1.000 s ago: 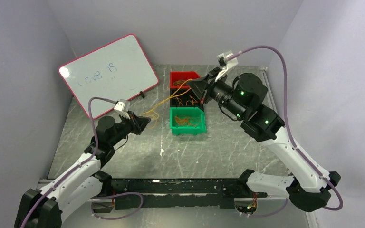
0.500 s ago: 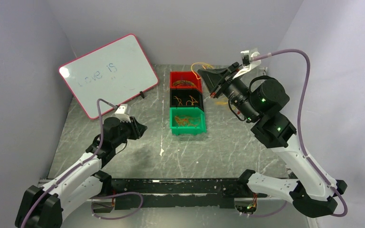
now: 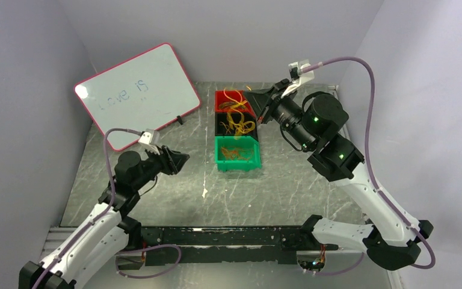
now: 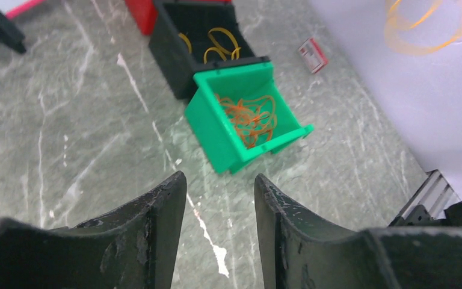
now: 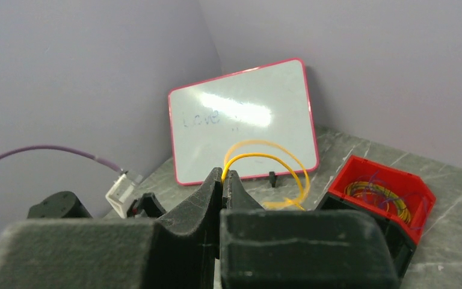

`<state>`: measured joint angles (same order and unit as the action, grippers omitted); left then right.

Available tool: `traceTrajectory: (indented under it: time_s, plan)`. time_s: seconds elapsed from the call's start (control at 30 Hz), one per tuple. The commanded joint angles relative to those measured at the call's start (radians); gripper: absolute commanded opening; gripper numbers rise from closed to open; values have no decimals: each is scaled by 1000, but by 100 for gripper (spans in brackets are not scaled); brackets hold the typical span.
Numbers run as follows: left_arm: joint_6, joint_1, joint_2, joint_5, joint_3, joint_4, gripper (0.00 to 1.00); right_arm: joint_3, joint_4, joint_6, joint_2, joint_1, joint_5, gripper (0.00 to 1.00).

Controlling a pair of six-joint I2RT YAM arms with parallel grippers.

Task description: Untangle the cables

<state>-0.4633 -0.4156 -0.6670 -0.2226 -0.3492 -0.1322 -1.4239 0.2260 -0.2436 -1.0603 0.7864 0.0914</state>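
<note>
Clamps a yellow cable [image 5: 264, 155] between the pressed-together fingers of the right gripper [image 5: 224, 173], raised above the middle of the tabletop [image 3: 264, 186]. Springs from the fingertips as a thin loop in the right wrist view, blurred along its outer edge, in front of a pink-framed whiteboard [image 5: 240, 117] propped against the back wall. Seen from above, trails in smeared yellow curls over the red bin [image 3: 218, 102] and the black bin [image 3: 218, 126]; cannot tell whether touching either. Sets three small bins in a touching row at mid-tabletop: red farthest, black in the middle, green bin [image 3: 237, 164] nearest. Stores a coil of yellow and purplish cables [image 5: 378, 194] in the red one, a few yellow loops [image 4: 216, 39] in the black one, a clump of orange cables [image 4: 252, 117] in the green one. Hangs the left gripper [image 3: 180, 161] above bare tabletop to the left of the green bin, apart from it, fingers spread and nothing between them. Looks past those spread fingers, in the left wrist view, down onto the green and black bins and a small red-and-white object [image 4: 313, 54] lying on the tabletop beyond them near the right wall. Catches a blurred orange-yellow loop [image 4: 424, 48] against that wall at the top right corner of the same view.
</note>
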Motion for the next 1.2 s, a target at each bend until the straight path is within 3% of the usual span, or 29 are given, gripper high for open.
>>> traceTrajectory:
  time_s: [0.0, 0.13, 0.23, 0.4, 0.63, 0.87, 1.17]
  plan:
    - [27, 6, 41, -69, -66, 8, 52, 14, -16, -33, -7, -4, -27, 0]
    - [37, 5, 45, -90, -102, 14, 57, 29, -30, -51, -19, -3, -37, 0]
    - [41, 5, 31, -109, -132, 3, 71, 52, -53, -78, -14, -4, -36, 0]
    - [37, 5, -10, -169, -178, -61, 79, 114, -134, -148, 1, -4, -41, 0]
    - [12, 4, -75, -260, -233, -182, 99, 156, -214, -214, -14, -4, -71, 0]
    - [7, -20, -153, -256, -266, -274, 100, 169, -247, -249, -31, -4, -96, 0]
    - [86, -142, -301, -144, -369, -338, 100, 188, -278, -293, -33, -4, -131, 0]
